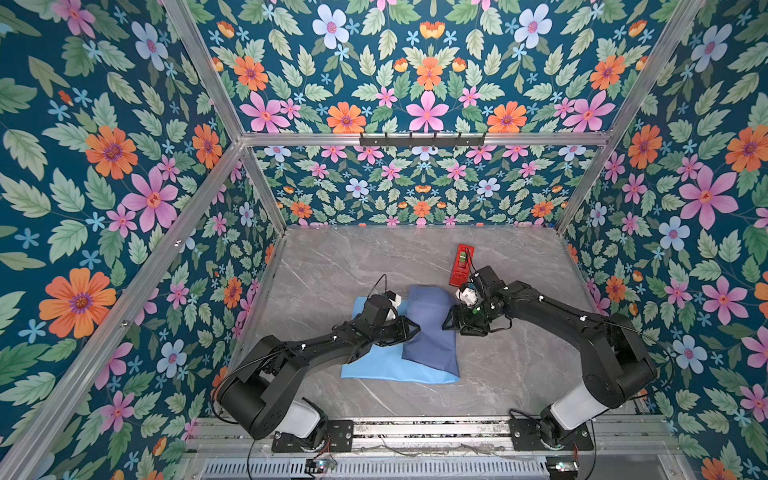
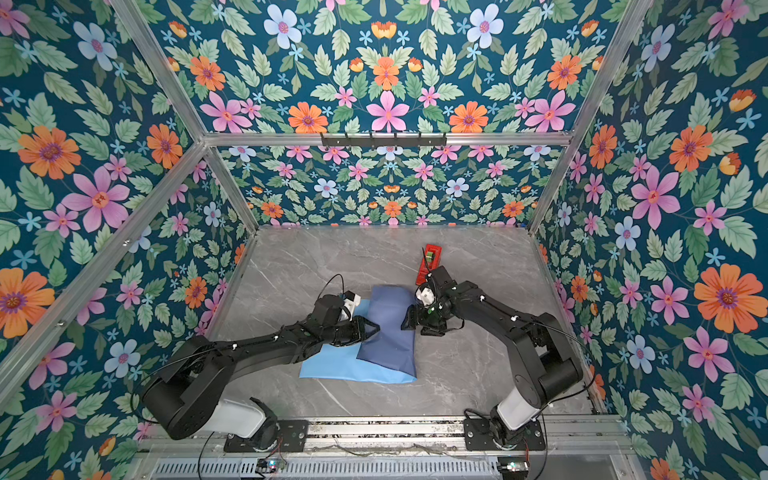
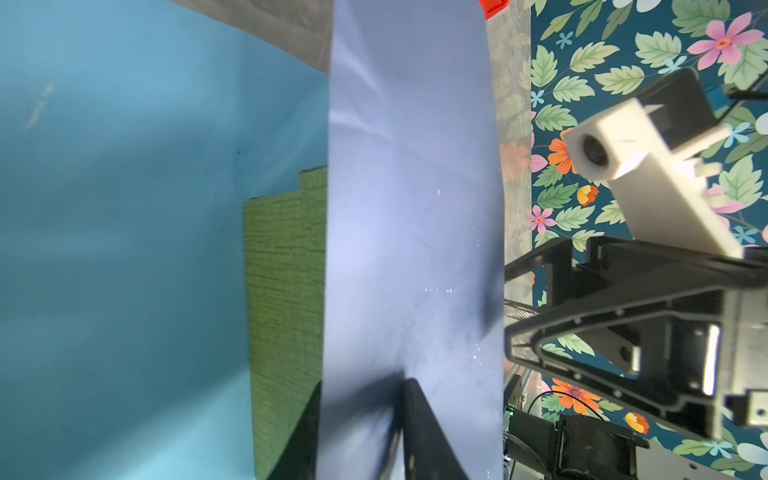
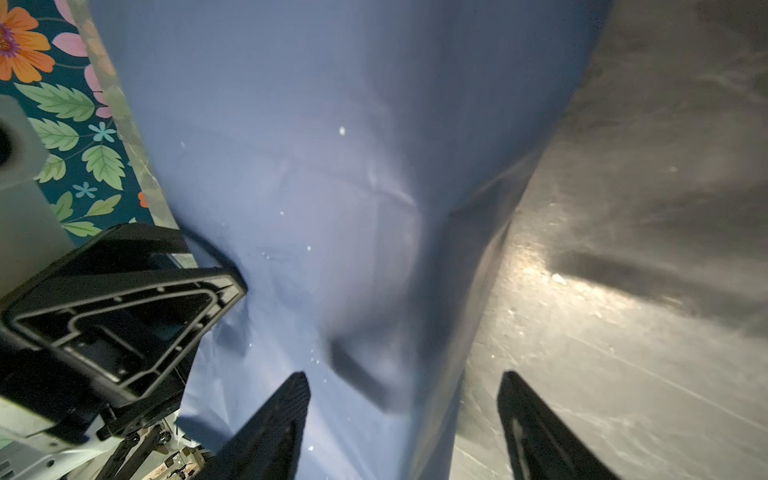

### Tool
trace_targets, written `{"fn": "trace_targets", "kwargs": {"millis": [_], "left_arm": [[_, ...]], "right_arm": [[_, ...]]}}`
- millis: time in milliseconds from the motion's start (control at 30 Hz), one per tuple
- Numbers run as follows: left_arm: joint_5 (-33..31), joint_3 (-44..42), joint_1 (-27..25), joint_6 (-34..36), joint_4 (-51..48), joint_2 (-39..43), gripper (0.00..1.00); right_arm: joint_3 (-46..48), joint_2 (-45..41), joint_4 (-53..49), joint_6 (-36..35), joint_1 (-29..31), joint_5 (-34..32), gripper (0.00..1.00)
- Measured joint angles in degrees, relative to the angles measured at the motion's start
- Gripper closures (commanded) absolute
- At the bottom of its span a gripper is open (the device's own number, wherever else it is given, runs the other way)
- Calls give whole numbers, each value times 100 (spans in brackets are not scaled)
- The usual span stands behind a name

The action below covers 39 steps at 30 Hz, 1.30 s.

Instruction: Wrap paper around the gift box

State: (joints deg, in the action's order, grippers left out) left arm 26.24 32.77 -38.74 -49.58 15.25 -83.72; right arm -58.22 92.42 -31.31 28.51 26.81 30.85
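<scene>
The paper (image 1: 374, 368) lies on the table, light blue face up, with its darker slate-blue flap (image 1: 430, 328) folded over the gift box. In both top views the flap hides the box. Only an olive-green strip of the gift box (image 3: 282, 291) shows, in the left wrist view, beside the flap's edge. My left gripper (image 1: 413, 330) (image 3: 365, 386) is shut on the flap's left edge, with one finger under the flap and one on top. My right gripper (image 1: 446, 322) (image 4: 405, 378) is open and straddles the flap's right fold, one finger over the paper and one over bare table.
A red tape dispenser (image 1: 461, 266) lies behind the right wrist, near the back of the marble table (image 1: 332, 266). Floral walls and aluminium frame posts enclose the table on three sides. Both arm bases sit on the rail at the front edge.
</scene>
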Motion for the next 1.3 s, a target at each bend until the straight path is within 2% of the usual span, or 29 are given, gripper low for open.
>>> {"fn": "trace_targets", "kwargs": {"millis": [100, 267, 367, 800, 1067, 1300], "left_arm": [[-35, -20, 0, -4, 13, 46, 71], [-210, -26, -7, -48, -168, 153, 46], [-236, 44, -9, -109, -354, 168, 38], [15, 251, -61, -149, -555, -52, 35], [-70, 164, -57, 4, -501, 31, 48], [-111, 20, -57, 72, -308, 76, 50]], "right_arm": [[7, 120, 4, -2, 2, -55, 28], [15, 170, 68, -26, 13, -20, 27], [50, 170, 116, -26, 24, -42, 27], [-35, 496, 389, -76, 168, 181, 25], [-201, 463, 177, -188, 186, 31, 21], [-166, 184, 68, -129, -15, -90, 20]]}}
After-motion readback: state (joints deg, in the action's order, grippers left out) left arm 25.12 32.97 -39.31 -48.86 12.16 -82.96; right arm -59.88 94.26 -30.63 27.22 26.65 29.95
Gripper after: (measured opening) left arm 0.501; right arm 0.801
